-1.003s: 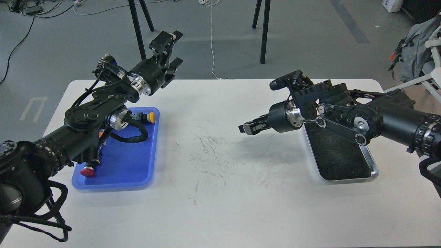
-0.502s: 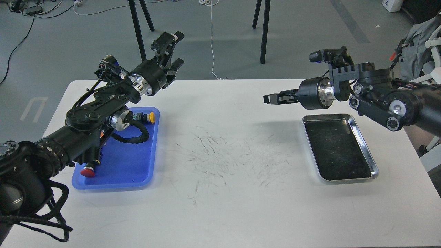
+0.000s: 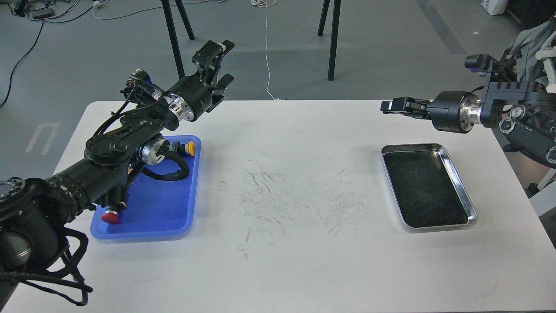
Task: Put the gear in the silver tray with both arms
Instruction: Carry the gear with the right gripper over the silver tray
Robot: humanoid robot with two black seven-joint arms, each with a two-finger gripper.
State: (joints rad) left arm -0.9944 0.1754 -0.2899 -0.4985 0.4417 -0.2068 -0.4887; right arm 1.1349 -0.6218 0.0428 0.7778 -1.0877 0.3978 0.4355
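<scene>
From the head view, the right gripper (image 3: 393, 107) has pulled away: a second ago it hung low over the middle of the table with its arm covering the far end of the silver tray (image 3: 460, 188), and now it sits high and far back, beyond the tray's far rim and off toward the right edge. Its fingers look drawn close together with nothing between them, though it is seen small and side-on, so I cannot tell for certain. The tray lies below and nearer than that gripper, fully uncovered, its dark scuffed bottom bare.

The left gripper (image 3: 216, 65) has barely shifted. It is raised past the far edge of the table (image 3: 278, 261), jaws parted wide and holding nothing. Below and behind it, under the left forearm, lies the blue tray (image 3: 167, 213), with a yellow-capped piece (image 3: 189, 149) at its far end and a red-capped piece (image 3: 110, 217) near its front corner.

No gear shows clearly anywhere; if it is in the blue tray, the arm hides it. I judge the right arm is clearing out, and the pick-up has not yet begun.
</scene>
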